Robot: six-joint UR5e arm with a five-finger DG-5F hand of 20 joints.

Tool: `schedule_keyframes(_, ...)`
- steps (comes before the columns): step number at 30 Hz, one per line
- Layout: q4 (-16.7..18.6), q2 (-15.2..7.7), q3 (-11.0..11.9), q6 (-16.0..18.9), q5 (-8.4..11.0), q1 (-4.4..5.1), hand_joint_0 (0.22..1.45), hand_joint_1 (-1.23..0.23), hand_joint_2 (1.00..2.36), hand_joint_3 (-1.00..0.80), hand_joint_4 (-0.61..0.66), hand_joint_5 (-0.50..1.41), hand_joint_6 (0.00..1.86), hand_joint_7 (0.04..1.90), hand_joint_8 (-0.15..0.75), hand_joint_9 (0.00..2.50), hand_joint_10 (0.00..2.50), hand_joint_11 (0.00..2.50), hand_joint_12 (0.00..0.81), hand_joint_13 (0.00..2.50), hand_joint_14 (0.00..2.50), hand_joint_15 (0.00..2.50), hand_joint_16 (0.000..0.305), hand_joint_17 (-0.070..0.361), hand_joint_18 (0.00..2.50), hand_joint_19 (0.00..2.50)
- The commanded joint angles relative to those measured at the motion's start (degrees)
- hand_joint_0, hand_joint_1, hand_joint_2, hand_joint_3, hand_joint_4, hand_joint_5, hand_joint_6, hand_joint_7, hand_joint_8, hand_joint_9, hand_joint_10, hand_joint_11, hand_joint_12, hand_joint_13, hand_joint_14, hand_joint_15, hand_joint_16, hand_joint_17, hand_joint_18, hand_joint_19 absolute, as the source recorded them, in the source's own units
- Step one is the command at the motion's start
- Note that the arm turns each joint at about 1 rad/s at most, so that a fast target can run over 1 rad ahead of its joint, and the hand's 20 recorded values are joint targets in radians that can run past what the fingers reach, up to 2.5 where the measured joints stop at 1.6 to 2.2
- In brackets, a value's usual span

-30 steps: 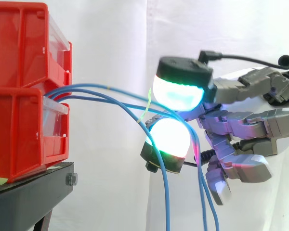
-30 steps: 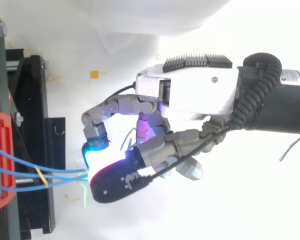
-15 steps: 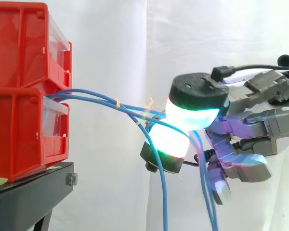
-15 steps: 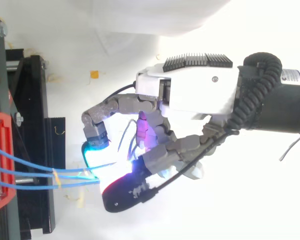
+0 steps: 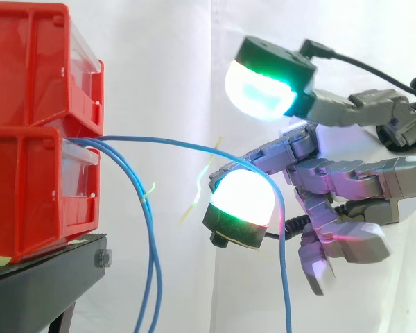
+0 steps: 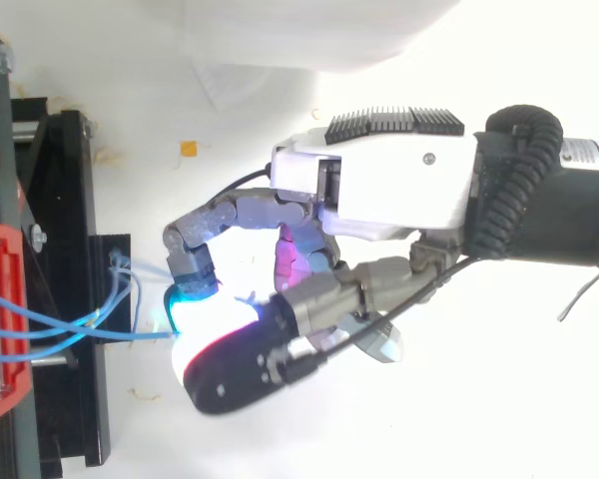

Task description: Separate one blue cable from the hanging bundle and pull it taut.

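Several thin blue cables come out of the lower red bin (image 5: 28, 187). One blue cable (image 5: 194, 146) arcs right to my hand (image 5: 374, 180), lies over a finger behind the lower glowing fingertip (image 5: 241, 201), and drops straight down past it. The other two blue cables (image 5: 151, 263) hang loose close to the bins. The upper glowing pad (image 5: 260, 87) is lifted well clear of the lower one, with nothing pinched between them. From above, the hand (image 6: 399, 190) sits right of the stand, and the single cable (image 6: 130, 334) runs from the bin to its fingertips.
Two red bins (image 5: 28, 62) are stacked on a black stand (image 5: 41, 284) at the left, in front of a white curtain. Small yellow-green tags (image 5: 194, 205) hang on the cables. An orange scrap (image 6: 188, 149) lies on the white floor.
The upper pad has lifted off the lower one, releasing the pinch. Two cables have slipped out and swung back to hang beside the bins. One cable stays draped over the hand.
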Motion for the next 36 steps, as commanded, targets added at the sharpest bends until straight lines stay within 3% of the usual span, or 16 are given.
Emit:
schedule_keyframes(1,-0.1,0.0,0.0,0.0,0.01,0.00,0.52,-0.18,1.00,-0.50,0.07,0.15,0.50,1.31,0.125,2.16,0.02,0.61,0.303,1.52,0.02,0.68,0.077,0.173,1.07,0.45)
schedule_keyframes(7,0.0,-0.1,0.0,0.0,0.10,0.00,0.70,-0.52,1.00,-0.50,0.07,0.15,0.50,1.30,0.104,2.19,0.03,0.69,0.298,1.52,0.02,0.70,0.070,0.157,1.07,0.48)
schedule_keyframes(10,0.0,0.0,0.0,0.0,0.10,0.00,0.74,-0.63,1.01,-0.39,0.06,0.15,0.50,1.31,0.120,2.20,0.03,0.71,0.309,1.53,0.02,0.69,0.069,0.156,1.08,0.49)
schedule_keyframes(18,0.0,0.0,0.0,0.0,0.10,0.00,0.75,-0.68,1.02,-0.24,0.03,0.15,0.50,1.31,0.170,2.18,0.03,0.74,0.309,1.52,0.02,0.71,0.070,0.157,1.08,0.49)
schedule_keyframes(36,-0.5,-0.1,0.0,0.3,0.28,-0.18,0.75,-0.73,1.01,-0.08,0.01,0.16,0.50,1.33,0.176,2.18,0.03,0.71,0.313,1.53,0.02,0.68,0.073,0.165,1.11,0.46)
